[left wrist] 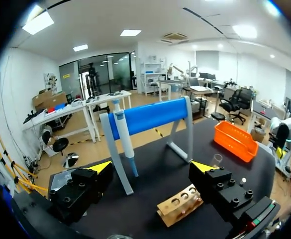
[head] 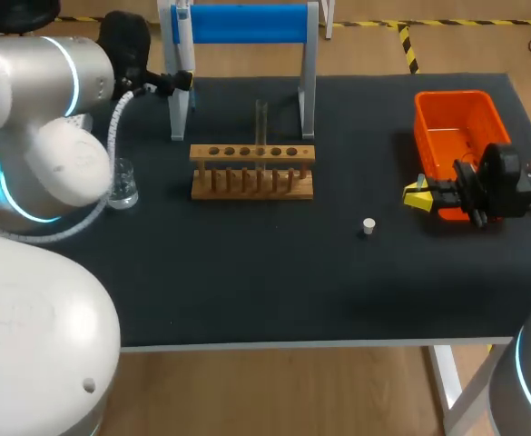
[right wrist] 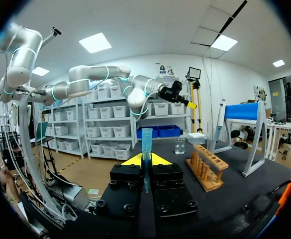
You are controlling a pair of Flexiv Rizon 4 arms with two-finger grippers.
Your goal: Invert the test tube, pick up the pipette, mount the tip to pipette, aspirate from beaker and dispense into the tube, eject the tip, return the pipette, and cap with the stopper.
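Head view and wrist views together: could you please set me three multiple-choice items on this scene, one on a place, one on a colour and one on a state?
1. Where is the white stopper?
A. On the table, between the wooden rack and the orange bin.
B. Inside the bin.
C. In a hole of the rack.

2. What colour is the pipette tip in the right gripper?
A. Red.
B. Blue.
C. White.

3. On the left gripper, how do the fingers stand?
A. Shut on the stopper.
B. Shut empty, tips touching.
C. Open, holding nothing.

Answers: 1 A, the head view shows it lying alone on the dark top; 2 B, the right wrist view shows a blue cone clamped between the fingers; 3 C, the yellow tips stand wide apart with nothing between them.
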